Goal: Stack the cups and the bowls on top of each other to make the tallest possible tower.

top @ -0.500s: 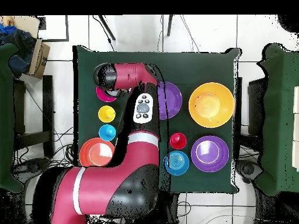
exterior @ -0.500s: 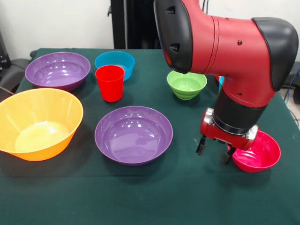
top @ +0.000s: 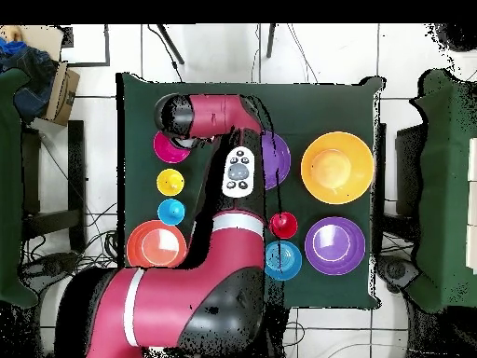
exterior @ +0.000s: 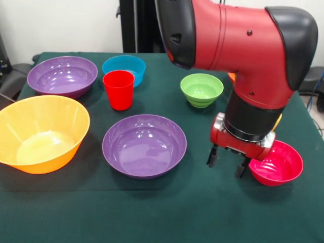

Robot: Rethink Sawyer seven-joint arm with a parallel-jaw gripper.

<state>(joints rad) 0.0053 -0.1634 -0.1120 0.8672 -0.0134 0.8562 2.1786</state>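
My gripper hangs open and empty just above the cloth, right beside the left rim of the magenta-pink bowl. A big purple bowl lies to its left. The green bowl, red cup, blue bowl, second purple bowl and yellow-orange bowl stand apart on the table. In the overhead view the yellow cup, light blue cup and orange bowl stand in a row beside the arm. The green bowl is hidden under the arm there.
The green cloth table has bare room along its front edge. My big red arm covers the right half of the table behind the gripper. Dark chairs stand at the table's sides.
The gripper has shifted a little to the left in the front view, away from the magenta-pink bowl's rim. The arm above it swung the same way. No cup or bowl has moved.
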